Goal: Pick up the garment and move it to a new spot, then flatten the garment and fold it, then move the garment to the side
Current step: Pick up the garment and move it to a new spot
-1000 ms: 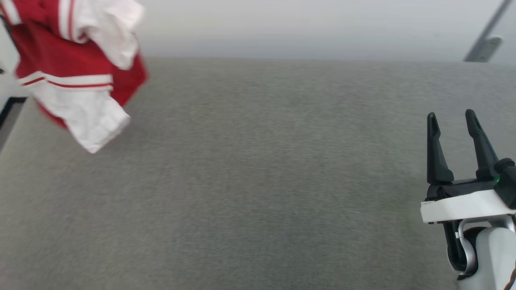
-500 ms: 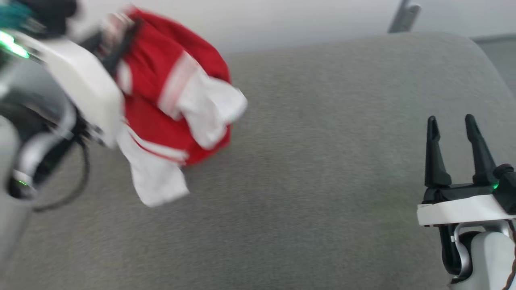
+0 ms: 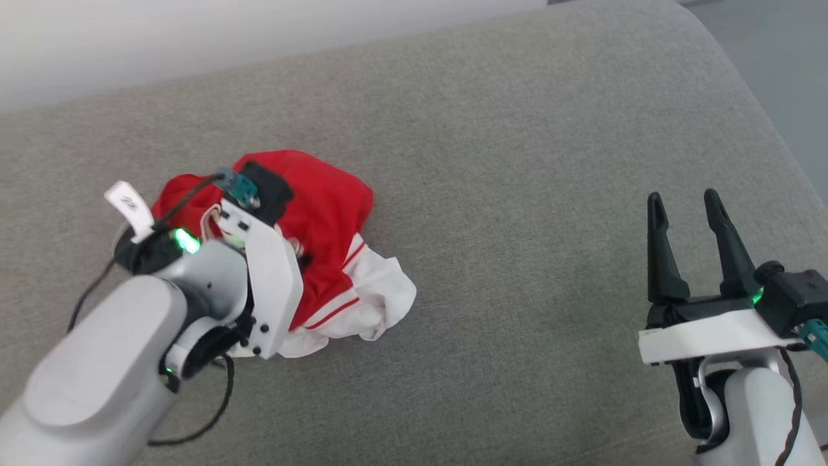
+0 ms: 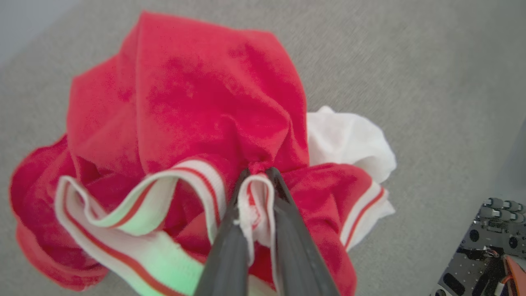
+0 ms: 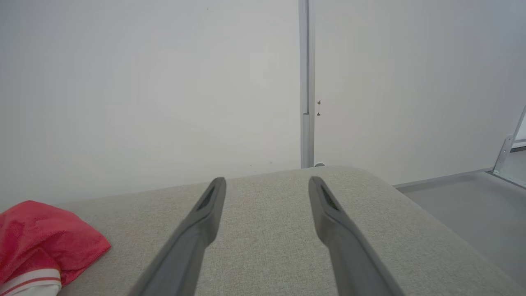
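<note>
A crumpled red-and-white fabric garment (image 3: 330, 200) is pinched by left fingers (image 4: 226, 255) on grey upholstery (image 3: 517, 162) near a white wall (image 5: 123, 82); right fingers (image 3: 660, 259) are spread.

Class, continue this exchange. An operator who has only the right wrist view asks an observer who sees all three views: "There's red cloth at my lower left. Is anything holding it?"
Observer: Yes. The left hand is shut on the red top.
Operator: Which part is pinched?
Observer: A fold of the striped trim, white with a red line.
Operator: Is the top spread flat?
Observer: No. It lies bunched on the grey cushion, a white sleeve end poking out on the side nearer the right hand.
</note>
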Motion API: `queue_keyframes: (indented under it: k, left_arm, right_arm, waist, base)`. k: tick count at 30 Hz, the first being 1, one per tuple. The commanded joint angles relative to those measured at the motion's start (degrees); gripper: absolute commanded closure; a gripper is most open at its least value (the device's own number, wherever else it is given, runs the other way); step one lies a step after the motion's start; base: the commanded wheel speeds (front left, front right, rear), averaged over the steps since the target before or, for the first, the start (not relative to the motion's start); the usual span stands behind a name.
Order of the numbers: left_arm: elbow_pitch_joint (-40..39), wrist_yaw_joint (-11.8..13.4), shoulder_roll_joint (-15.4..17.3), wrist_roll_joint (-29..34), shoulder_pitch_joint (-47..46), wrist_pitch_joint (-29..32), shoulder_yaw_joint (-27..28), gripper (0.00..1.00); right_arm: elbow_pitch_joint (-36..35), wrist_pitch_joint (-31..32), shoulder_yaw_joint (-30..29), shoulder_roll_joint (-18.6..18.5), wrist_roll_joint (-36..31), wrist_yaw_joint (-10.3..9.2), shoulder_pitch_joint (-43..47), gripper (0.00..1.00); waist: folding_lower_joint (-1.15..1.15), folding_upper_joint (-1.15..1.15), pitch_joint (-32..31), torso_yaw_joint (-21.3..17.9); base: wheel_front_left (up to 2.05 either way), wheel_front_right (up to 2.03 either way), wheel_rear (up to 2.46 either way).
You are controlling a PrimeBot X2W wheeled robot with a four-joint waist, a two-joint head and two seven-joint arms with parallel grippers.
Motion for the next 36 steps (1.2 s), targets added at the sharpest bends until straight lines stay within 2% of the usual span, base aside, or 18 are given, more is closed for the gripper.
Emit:
queue_keyframes:
  k: [1,10,11,12,13,17,23,25,29,30,36]
  left_arm:
    - [1.4,-0.1,-0.4,-0.6,1.0,0.5,-0.3,1.0]
    - [17.6,-3.4,-4.7,-0.5,0.1,0.2,-4.2,1.0]
    - [18.6,-3.9,-5.1,-0.2,-0.2,-0.3,-4.5,0.87]
    - [19.3,-4.3,-5.5,-0.3,-0.6,-0.9,-4.5,0.5]
    - [19.8,-4.5,-6.0,-1.0,-0.9,-1.3,-4.2,0.0]
    - [19.4,-5.1,-5.9,-1.6,-2.4,-3.9,-3.0,0.0]
    - [14.6,-5.8,-4.4,-1.2,-1.3,-9.8,-1.7,0.0]
    - [13.1,-5.2,-3.8,-1.8,-0.1,-12.3,-0.5,0.0]
    - [9.1,-3.2,-2.2,-1.3,3.4,-21.6,3.4,0.0]
    - [9.1,-3.2,-2.2,-1.3,3.4,-21.6,3.4,0.0]
    - [5.6,0.6,-0.3,-0.7,10.2,-35.8,9.3,0.0]
  right_arm:
    - [0.0,-0.3,0.2,0.2,0.8,-0.02,-0.6,0.0]
    - [1.0,-0.3,2.3,0.2,1.9,-0.02,-2.1,0.0]
    - [1.0,-0.3,2.5,0.2,1.9,-0.02,-2.3,0.0]
    - [1.1,-0.3,2.6,0.2,1.8,-0.02,-2.3,0.0]
    - [1.1,-0.3,2.5,0.2,1.6,-0.02,-2.3,0.0]
    - [1.5,-0.3,2.2,0.2,0.8,-0.02,-1.4,0.0]
    - [1.7,-0.3,1.4,0.2,-0.4,-0.01,0.0,0.0]
    - [1.7,-0.3,1.4,0.2,-0.6,-0.02,0.5,0.0]
    - [2.1,-0.3,1.8,-0.6,-0.7,-0.02,1.2,0.0]
    - [2.1,-0.3,1.8,-0.6,-0.7,-0.02,1.2,0.0]
    - [1.6,-0.3,2.0,-1.7,-0.6,-0.02,1.9,0.0]
  waist:
    - [0.0,0.0,0.5,-0.5]
    - [0.0,0.0,1.4,-1.1]
    - [0.0,0.0,1.4,-1.0]
    - [0.0,0.0,1.2,-0.8]
    - [0.0,0.0,0.9,-0.5]
    - [0.0,0.0,-0.7,1.1]
    - [0.0,0.0,-3.8,4.2]
    - [0.0,0.0,-4.8,5.0]
    - [0.0,0.0,-6.9,7.0]
    - [0.0,0.0,-6.9,7.0]
    - [0.0,0.0,-8.2,8.8]
  base:
    - [0.0,0.0,0.0]
    - [0.0,0.0,0.0]
    - [0.0,0.0,0.0]
    - [0.0,0.0,0.0]
    - [0.0,0.0,0.0]
    - [0.0,0.0,0.0]
    - [0.0,0.0,0.0]
    - [0.0,0.0,0.0]
    - [0.0,0.0,0.0]
    - [0.0,0.0,0.0]
    - [0.0,0.0,0.0]
